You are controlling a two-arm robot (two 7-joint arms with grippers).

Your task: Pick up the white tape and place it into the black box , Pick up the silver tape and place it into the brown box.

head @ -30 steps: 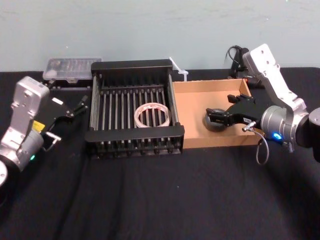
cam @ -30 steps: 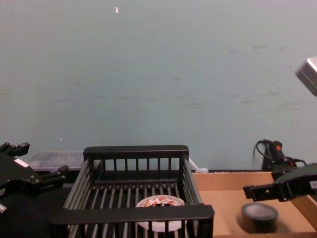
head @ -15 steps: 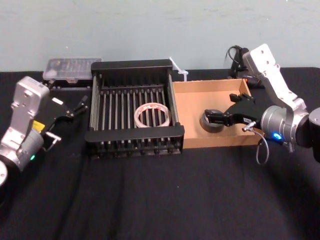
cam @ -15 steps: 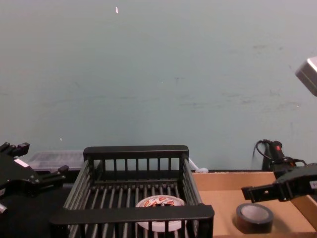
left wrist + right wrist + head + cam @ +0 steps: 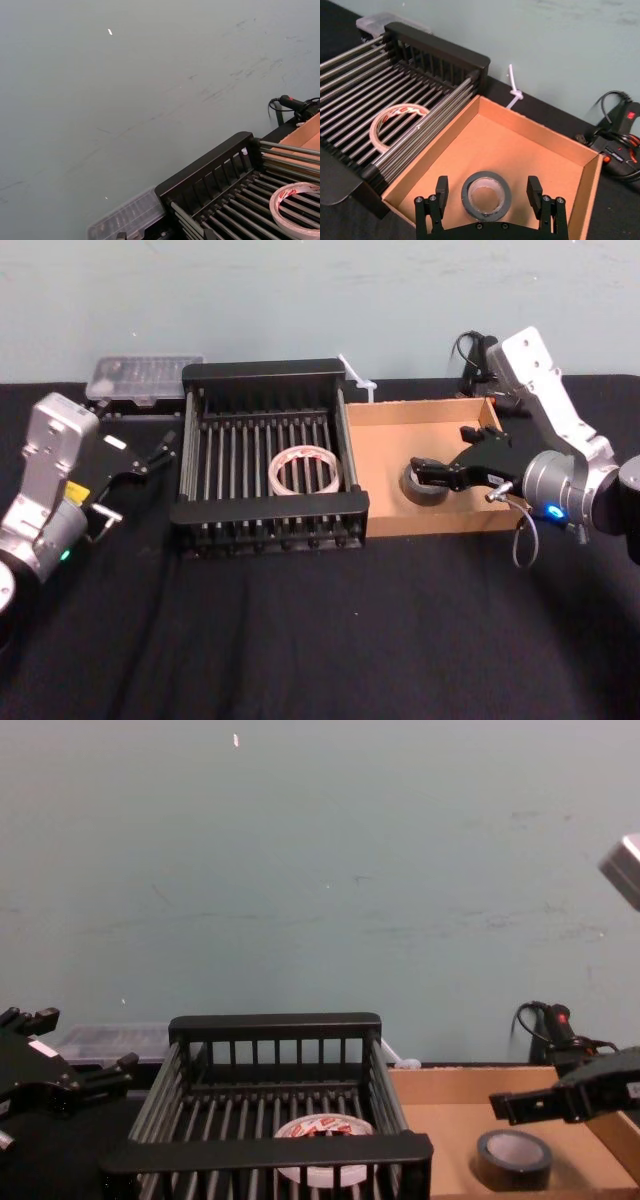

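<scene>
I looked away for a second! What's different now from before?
The right gripper has opened its fingers fully above the silver tape, leaving the tape lying in the brown box. The white tape in the black box and the left gripper, parked at the crate's left, stayed put.

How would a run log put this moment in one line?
white tape: in black box | silver tape: in brown box | right gripper: open, above silver tape | left gripper: open, parked beside black box
</scene>
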